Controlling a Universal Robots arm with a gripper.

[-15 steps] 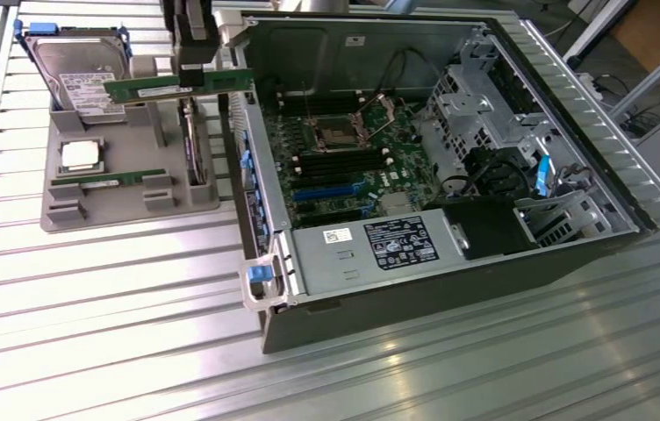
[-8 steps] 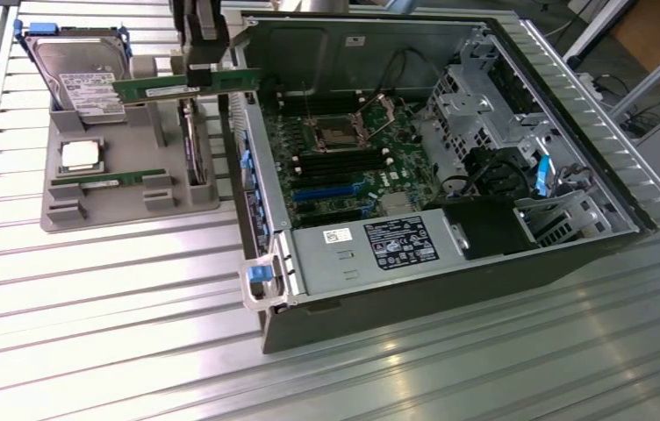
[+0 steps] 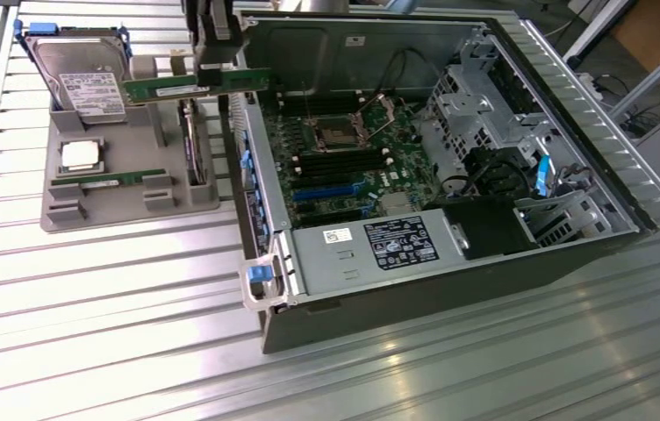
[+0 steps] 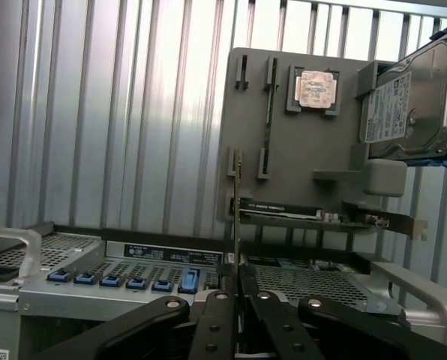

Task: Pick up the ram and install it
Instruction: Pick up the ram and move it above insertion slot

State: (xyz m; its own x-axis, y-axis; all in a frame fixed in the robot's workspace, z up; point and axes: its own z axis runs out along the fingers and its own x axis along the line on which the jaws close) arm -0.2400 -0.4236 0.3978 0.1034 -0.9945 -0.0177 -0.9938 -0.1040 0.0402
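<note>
The gripper point(image 3: 218, 77) is hanging at the upper left of the exterior view, its fingers clamped on the ram point(image 3: 166, 89). The stick is lying level in the air, up off the table, reaching from above the grey tray point(image 3: 131, 209) across the near wall of the open computer case point(image 3: 424, 303). In the wrist view the two black fingers point(image 4: 217, 319) are pinching the stick, which is showing edge-on as a thin upright line between them.

Around it, the tray is sitting just beside the case, on the exterior view's left. It is carrying one hard drive point(image 3: 73, 77) propped at its far end, one square silver processor point(image 3: 81, 155) in the middle, one second memory stick point(image 3: 108, 181) lying in its clips, and one upright card point(image 3: 196, 149) along the edge nearest the case. That makes two memory sticks in all, one held, one resting.

Inside the case the green motherboard point(image 3: 342, 167) is lying exposed, with one labelled power supply point(image 3: 377, 250) at its near end and black cables looping over the far part.
</note>
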